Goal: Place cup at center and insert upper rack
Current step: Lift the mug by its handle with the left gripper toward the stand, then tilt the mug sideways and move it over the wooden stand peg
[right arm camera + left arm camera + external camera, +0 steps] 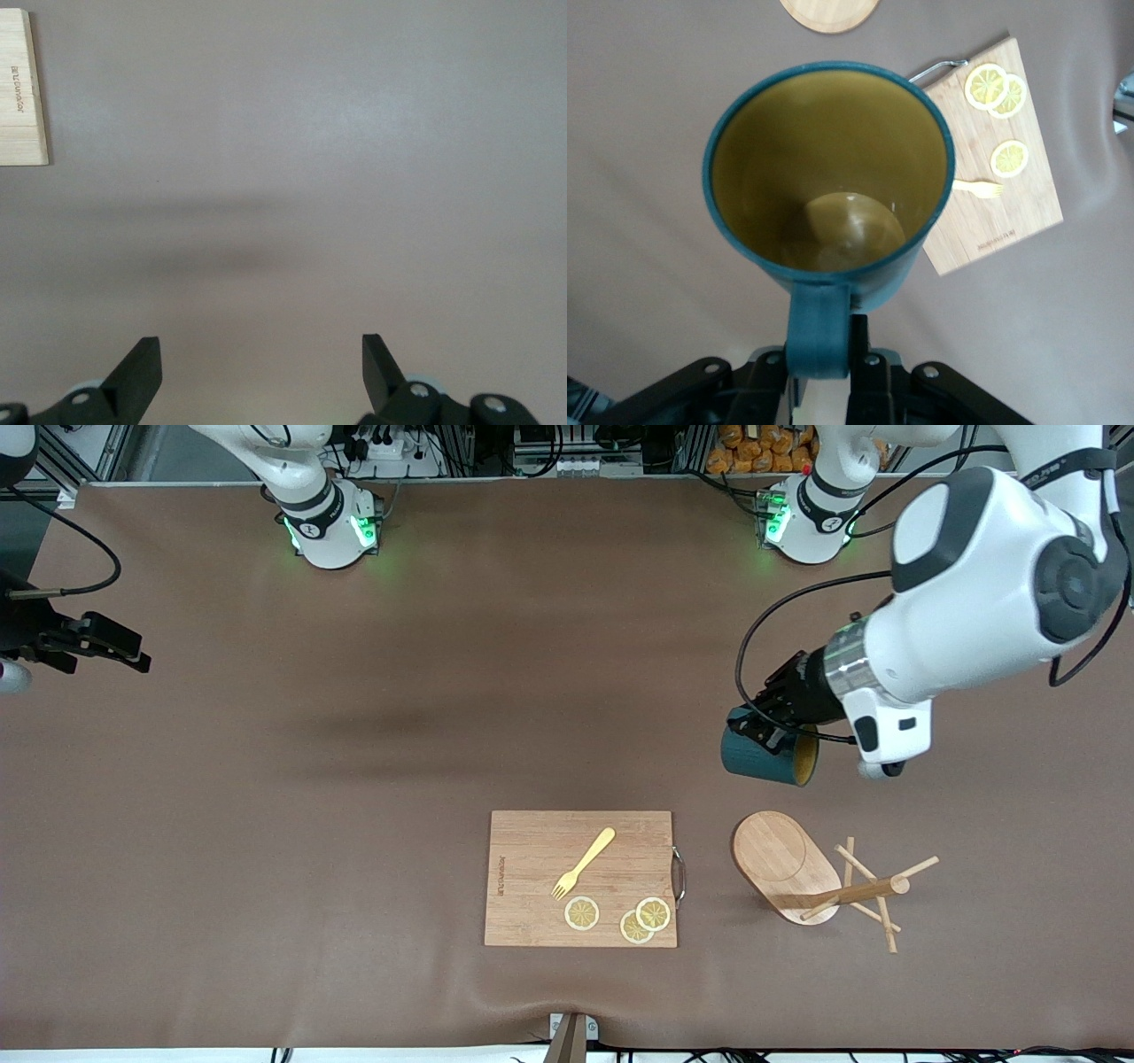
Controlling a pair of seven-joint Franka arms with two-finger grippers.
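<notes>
You have one cup (769, 755), one upper rack (824, 877), one cutting board (581, 878), one fork (583, 863) and three lemon slices (582, 913) on view.

Your left claw (769, 726) is clamped on the cup's handle (819, 328) and holds the cup in the air, mouth up but tilted, over bare table (354, 797) toward the left arm's end. From the left wrist view you look straight into its yellowish inside; the claw's fingers are mostly covered by the handle.

The upper rack stands upright on the table, nearer the front camera than the spot under the cup. Its oval base lies flat and its post and crossing pegs rise above it. You cannot tell how many pegs it has where they overlap.

The cutting board sits beside the rack, toward the table's middle, carrying the fork and slices; two slices overlap.

Your right claw (115, 646) waits with fingers spread wide and nothing between them, over the table's edge at the right arm's end. The frame cuts off most of that arm.
</notes>
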